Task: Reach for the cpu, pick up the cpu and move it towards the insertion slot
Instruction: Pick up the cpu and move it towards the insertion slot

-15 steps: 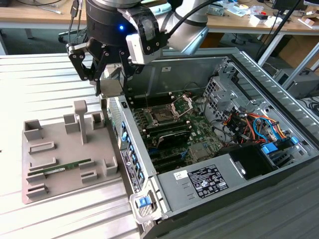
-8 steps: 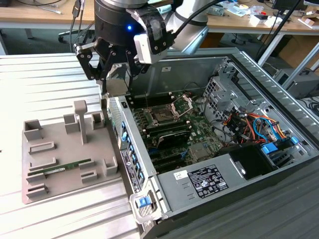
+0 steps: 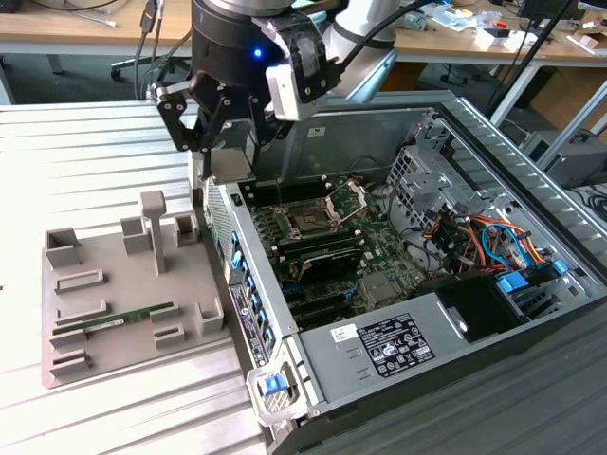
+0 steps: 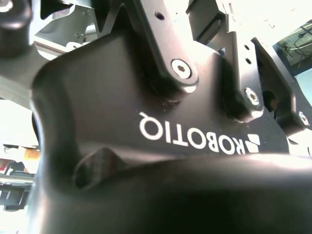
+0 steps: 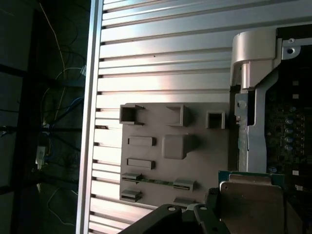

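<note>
Item: my pincer [image 3: 226, 142], hanging over the left wall of the open computer case [image 3: 248, 313], fingers drawn in on the cpu [image 3: 232, 166]. In the first wrist view the cpu [image 5: 251, 207] shows its pale metal top, level, with a green edge along one side. Item: the insertion slot [image 3: 308, 223], a dark square socket on the motherboard [image 3: 379, 251], to the right of my load and lower, its silver retention frame [image 3: 346, 199] tipped up and open on the far side. Step in hand, by my judgement: carrying the chip across to the socket. To do it well I would keep the chip flat, travel high, and line its corners with the socket square before any descent. Edges to mind: the case wall directly under me, the raised frame and its thin lever, and the drive cage [image 3: 417, 166] further right. Open room: the air above the board looks free; the grey fixture tray [image 3: 66, 322] with its upright posts and the green memory stick [image 3: 119, 320] lies to the left, well apart from my path.
</note>
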